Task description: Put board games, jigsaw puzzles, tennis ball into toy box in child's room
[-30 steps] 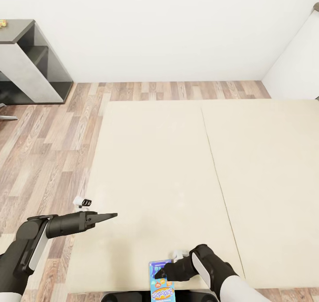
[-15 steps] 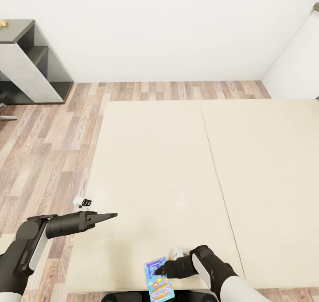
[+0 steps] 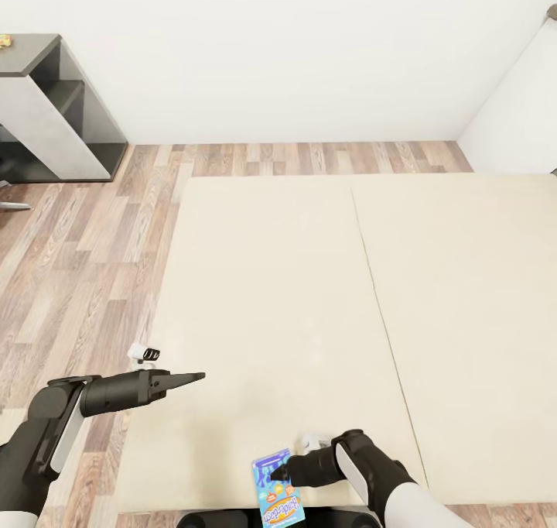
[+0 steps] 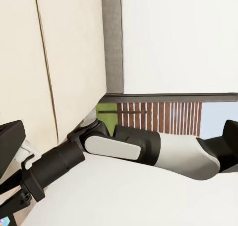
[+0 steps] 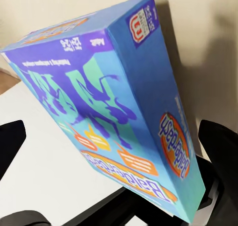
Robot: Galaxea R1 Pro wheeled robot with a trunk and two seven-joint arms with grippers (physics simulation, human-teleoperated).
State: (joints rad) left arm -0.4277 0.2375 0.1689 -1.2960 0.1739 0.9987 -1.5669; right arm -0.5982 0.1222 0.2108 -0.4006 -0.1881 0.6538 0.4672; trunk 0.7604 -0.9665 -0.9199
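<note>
We hold the R gripper (image 3: pixel 278 474) open around the blue board game (image 3: pixel 277 488) at bed's (image 3: pixel 309 280) near edge, long axis running edge-to-headboard-ish, slightly skewed; L gripper (image 3: pixel 197 375) looks open, empty.

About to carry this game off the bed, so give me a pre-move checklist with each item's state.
1. Blue printed board game box at the right gripper: ok.
2. Box between the gripper's fingers in the right wrist view: ok.
3. Grip firmly closed: not yet.
4. Box lifted off the beige mattress: not yet.
5. Left gripper apart from the box: ok.
6. Grey desk in sight; toy box: cannot tell.
</note>
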